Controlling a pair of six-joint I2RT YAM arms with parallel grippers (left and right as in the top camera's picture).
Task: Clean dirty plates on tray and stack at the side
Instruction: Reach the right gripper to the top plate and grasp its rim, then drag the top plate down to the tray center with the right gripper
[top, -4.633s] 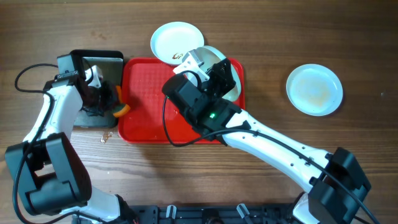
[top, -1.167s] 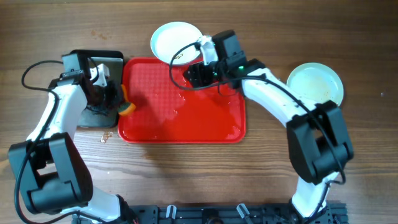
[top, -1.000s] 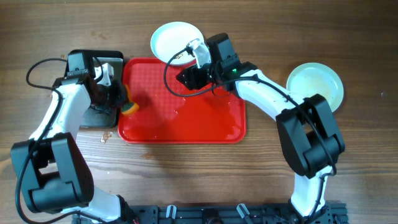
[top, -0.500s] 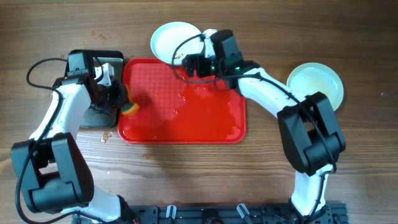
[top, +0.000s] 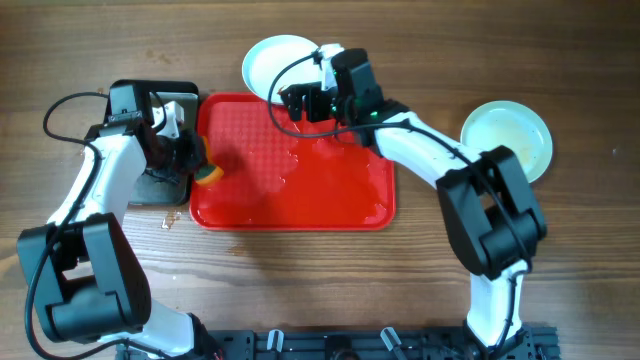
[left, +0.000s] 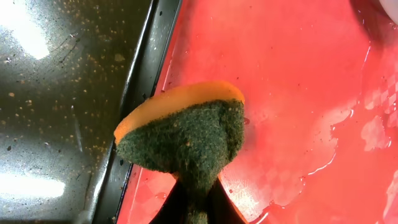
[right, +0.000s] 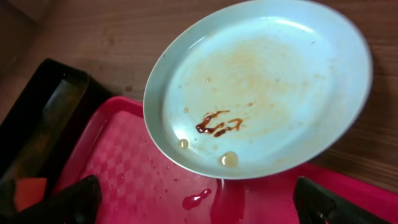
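A white plate with a dark smear lies at the far side, its near rim overhanging the red tray. In the right wrist view this plate fills the upper frame. My right gripper hovers open over the tray's far edge just short of it, one finger on each side. A second pale plate rests on the wood to the right. My left gripper is shut on a green-and-orange sponge at the tray's left rim.
A black metal pan sits left of the tray, its wall right beside the sponge. Water streaks and droplets lie on the tray. A small scrap lies on the wood near the tray's front-left corner.
My right gripper has opened wide and shifted left toward the smeared plate. The plate it held over the tray several seconds ago is no longer there. The left arm has barely moved.
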